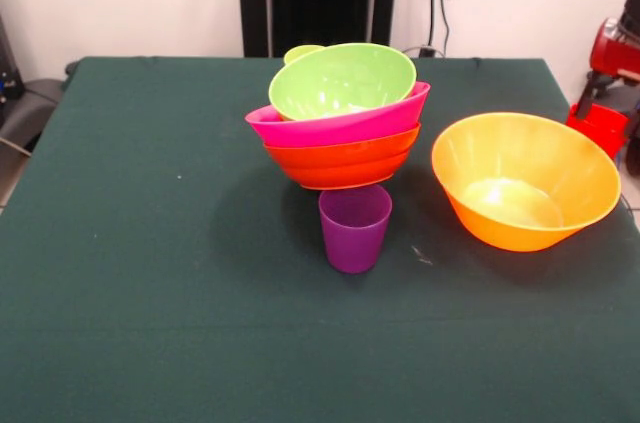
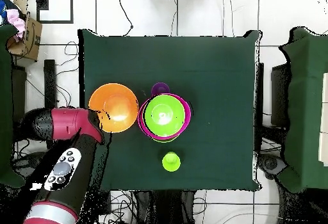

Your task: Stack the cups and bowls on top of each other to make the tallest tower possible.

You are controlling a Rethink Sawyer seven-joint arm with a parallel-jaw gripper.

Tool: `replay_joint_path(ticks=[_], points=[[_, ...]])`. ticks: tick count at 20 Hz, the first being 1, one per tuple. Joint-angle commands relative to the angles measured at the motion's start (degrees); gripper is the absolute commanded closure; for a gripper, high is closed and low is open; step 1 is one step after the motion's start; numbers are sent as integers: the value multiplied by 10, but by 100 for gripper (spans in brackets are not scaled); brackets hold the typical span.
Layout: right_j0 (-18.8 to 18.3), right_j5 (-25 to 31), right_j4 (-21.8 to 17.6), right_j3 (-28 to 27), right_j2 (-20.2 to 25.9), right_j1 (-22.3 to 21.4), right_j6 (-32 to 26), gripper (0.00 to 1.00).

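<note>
1. The pincer (image 2: 99, 135) hangs at the surface's (image 1: 150, 293) edge; it is set open, though I cannot tell how wide.
2. Just beside it sits the loose large orange bowl (image 1: 524, 180).
3. Beyond that, the tower (image 1: 343, 123) leans, nested crooked; purple cup (image 1: 354, 227) alongside, lime cup (image 2: 170, 162) apart.

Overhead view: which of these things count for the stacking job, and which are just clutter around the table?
For the job:
tower of nested bowls, lime green on top
large orange bowl
purple cup
lime green cup

Just lying about:
cardboard box off the table corner
cables on the floor
chair beside the table
</note>
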Motion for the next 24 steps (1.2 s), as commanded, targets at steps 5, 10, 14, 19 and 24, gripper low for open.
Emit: replay_joint_path(ticks=[5,10,14,19,24], points=[[-16,-80,10,-12,58,60,97,0],[-14,-83,13,-12,57,63,98,0],[-4,-66,17,-6,50,48,108,0],[8,-21,17,0,34,19,118,0],[15,18,17,3,25,-8,122,0]])
